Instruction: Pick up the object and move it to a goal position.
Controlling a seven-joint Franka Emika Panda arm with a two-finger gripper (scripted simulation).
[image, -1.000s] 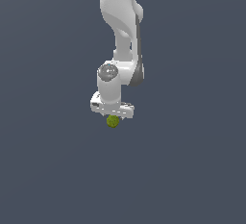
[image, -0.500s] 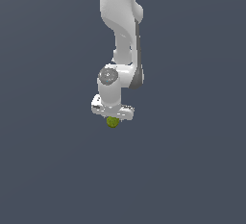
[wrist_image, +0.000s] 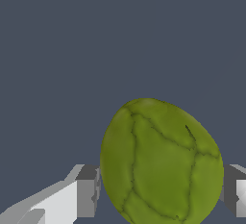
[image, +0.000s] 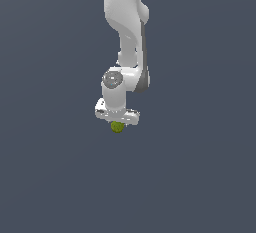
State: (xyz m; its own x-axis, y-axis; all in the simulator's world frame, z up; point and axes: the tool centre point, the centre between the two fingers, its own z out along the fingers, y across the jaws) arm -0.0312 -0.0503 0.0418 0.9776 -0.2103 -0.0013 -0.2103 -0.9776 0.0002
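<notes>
The object is a small bumpy yellow-green ball (image: 117, 126) with dark cracks on its skin. In the exterior view it rests right under the white gripper (image: 117, 125), on the plain grey ground. In the wrist view the ball (wrist_image: 161, 163) fills the space between the two grey fingertips (wrist_image: 88, 191), which press on both its sides. The gripper is shut on the ball. The white arm (image: 125, 37) comes down from the top of the exterior view.
A plain dark grey surface (image: 200, 177) fills the background in both views. No other object or marker shows.
The arm and the gripper have shifted very slightly, a little down, while the ball has stayed in place. The gripper has closed on the ball.
</notes>
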